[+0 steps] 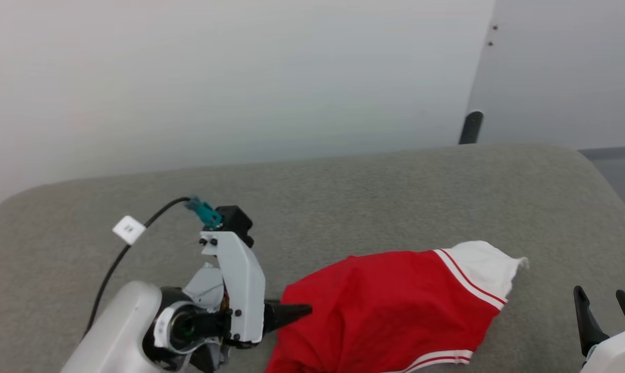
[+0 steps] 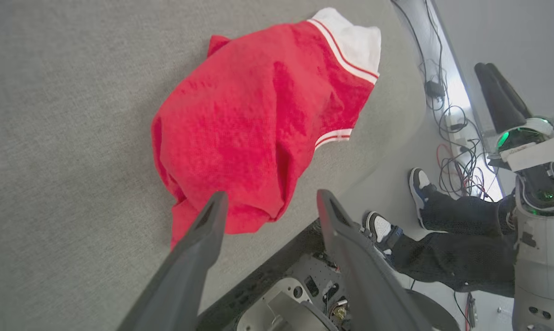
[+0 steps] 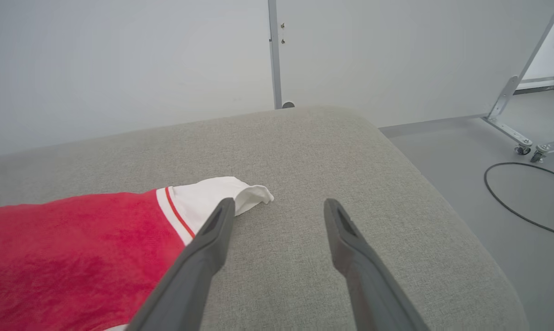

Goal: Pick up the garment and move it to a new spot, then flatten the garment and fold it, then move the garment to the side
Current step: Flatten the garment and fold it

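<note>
The garment [image 1: 390, 305] is bright red with a white end panel and thin striped trim. It lies bunched on the grey padded surface [image 1: 343, 197] near the front edge. In the left wrist view the garment [image 2: 254, 119] lies just beyond my left gripper [image 2: 270, 202], whose fingers stand apart and empty. From the head view my left gripper [image 1: 292, 312] points sideways at the garment's left edge. My right gripper [image 1: 605, 300] stands open at the lower right, apart from the cloth. In the right wrist view the garment [image 3: 84, 253] lies left of my open right gripper [image 3: 277, 209].
A black cable [image 1: 121, 254] with a white tag runs from my left arm. Past the surface's near edge, a person's shoes and dark trousers [image 2: 442, 239] show beside floor cables [image 2: 456, 151]. A white wall [image 1: 240, 77] stands behind the surface. A black cable loop [image 3: 525, 193] lies on the floor.
</note>
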Controlling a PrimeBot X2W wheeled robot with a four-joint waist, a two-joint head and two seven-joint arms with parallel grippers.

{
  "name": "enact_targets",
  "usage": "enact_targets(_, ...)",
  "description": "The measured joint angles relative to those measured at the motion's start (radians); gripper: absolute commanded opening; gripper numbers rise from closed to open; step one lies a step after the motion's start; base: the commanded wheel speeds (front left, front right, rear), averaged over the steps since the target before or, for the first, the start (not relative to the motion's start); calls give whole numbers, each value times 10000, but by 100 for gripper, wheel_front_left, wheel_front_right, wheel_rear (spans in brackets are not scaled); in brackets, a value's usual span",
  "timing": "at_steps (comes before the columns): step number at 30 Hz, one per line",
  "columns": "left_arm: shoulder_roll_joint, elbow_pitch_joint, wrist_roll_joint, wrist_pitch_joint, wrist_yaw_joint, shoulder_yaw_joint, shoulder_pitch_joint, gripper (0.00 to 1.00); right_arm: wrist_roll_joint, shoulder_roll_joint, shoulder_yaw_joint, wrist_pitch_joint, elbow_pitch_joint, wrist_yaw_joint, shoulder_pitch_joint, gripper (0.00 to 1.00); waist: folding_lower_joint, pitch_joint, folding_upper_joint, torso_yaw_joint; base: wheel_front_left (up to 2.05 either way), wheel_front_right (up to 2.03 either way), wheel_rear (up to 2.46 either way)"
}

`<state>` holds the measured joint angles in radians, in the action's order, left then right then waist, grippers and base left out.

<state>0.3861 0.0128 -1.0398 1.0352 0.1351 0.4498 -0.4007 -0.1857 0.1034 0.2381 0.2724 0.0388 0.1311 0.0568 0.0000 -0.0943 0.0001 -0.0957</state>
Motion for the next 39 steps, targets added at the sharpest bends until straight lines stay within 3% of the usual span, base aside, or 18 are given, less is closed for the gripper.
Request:
enact_targets(4,232,-366,418,470,69,466,-317,100,4,-79,50,54,58,0,-4,100,0,66,0,-300,0,0,0)
enact_targets(11,52,-1455,794,407,-38,997,-293,100,-52,-174,31,56,52,0,-19,100,-1,302,0,-712,0,0,0)
enact_targets(21,42,-3266,1632,-286,-577,1616,-483,100,-184,-326,-69,12,-121,0,-116,100,0,644,0,-975,0,0,0)
enact_targets(22,-13,-3488,1661,-368,-637,1653,-512,75,-192,-345,-82,6,-140,0,-126,100,0,661,0,-975,0,0,0)
enact_targets(23,-59,-3643,1722,-441,-779,1733,-551,40,-209,-359,-94,2,-159,0,-132,100,0,671,0,-968,0,0,0)
enact_targets(24,-159,-3839,1710,-554,-825,1728,-604,16,-219,-370,-100,-10,-190,0,-154,100,0,681,0,-959,0,0,0)
enact_targets(25,-270,-4038,1676,-608,-890,1714,-662,0,-230,-382,-104,-44,-213,0,-193,100,0,689,0,-947,0,0,0)
enact_targets(31,-305,-4752,1641,-627,-1453,1843,-1022,0,-347,-441,-199,-88,-330,0,-251,100,0,687,0,-906,0,0,0)
enact_targets(39,594,-4840,2445,-1172,-1914,1730,-2511,0,-347,-453,-65,-98,-320,0,-235,100,0,615,0,-719,0,0,0)
